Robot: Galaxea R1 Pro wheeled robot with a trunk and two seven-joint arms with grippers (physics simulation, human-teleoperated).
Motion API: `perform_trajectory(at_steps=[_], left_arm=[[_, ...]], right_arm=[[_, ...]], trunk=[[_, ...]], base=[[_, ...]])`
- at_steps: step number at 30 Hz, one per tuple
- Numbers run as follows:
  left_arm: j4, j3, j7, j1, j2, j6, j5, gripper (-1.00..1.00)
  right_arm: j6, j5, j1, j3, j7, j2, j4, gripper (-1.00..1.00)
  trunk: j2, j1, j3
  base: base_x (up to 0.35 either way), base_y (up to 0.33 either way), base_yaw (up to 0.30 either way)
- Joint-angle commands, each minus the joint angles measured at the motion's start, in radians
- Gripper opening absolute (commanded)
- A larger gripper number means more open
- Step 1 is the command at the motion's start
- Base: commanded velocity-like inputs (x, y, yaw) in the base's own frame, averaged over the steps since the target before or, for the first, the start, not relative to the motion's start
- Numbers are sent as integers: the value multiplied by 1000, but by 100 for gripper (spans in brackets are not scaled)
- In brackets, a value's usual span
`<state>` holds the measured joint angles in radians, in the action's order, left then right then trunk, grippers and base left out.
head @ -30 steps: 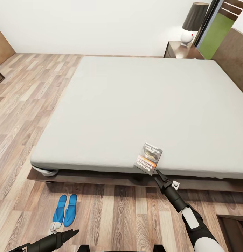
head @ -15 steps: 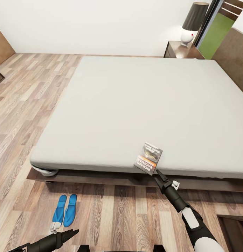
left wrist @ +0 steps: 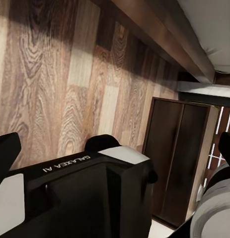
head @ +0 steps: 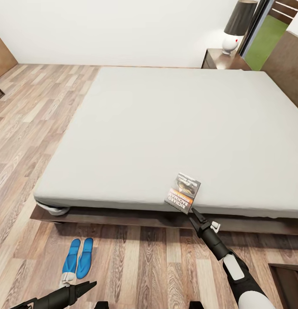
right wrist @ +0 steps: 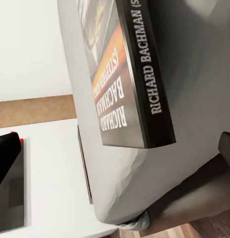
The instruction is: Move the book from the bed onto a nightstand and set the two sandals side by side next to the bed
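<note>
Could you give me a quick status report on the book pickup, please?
Right gripper at the book's near edge, grasp unconfirmed. Book at the bed edge. Left gripper low, idle. Sandals paired on the floor.

black tapered right tool [head: 194, 213]; white-and-grey forearm; robot base lettered "galaxea ai"

Light-grey smooth mattress on dark-brown wooden bed frame [head: 136, 218]. Thick paperback book [head: 183, 192] at mattress near edge: grey-black cover photo, orange band, white lettering, black spine. Two bright blue flat flip-flop sandals [head: 79, 256] on brown wood-plank floor [head: 24, 111], grain streaked. Dark-brown glossy nightstand [head: 220, 59]; white-based, dark-shaded lamp [head: 236, 25]. White walls.
</note>
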<state>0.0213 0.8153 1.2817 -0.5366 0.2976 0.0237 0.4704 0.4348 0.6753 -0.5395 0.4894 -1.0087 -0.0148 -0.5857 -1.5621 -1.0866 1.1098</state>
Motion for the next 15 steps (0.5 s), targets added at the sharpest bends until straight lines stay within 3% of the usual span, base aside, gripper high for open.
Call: perform_trajectory(at_steps=[1, 15], left_arm=[[0, 8, 2, 0, 0, 2, 10, 100], [0, 8, 2, 0, 0, 2, 10, 100]], right_arm=[[9, 1, -1, 5, -2, -1, 0, 100], [9, 1, -1, 3, -2, -2, 0, 100]], trunk=[[0, 0, 0], [0, 0, 0]], base=[[0, 0, 0], [0, 0, 0]])
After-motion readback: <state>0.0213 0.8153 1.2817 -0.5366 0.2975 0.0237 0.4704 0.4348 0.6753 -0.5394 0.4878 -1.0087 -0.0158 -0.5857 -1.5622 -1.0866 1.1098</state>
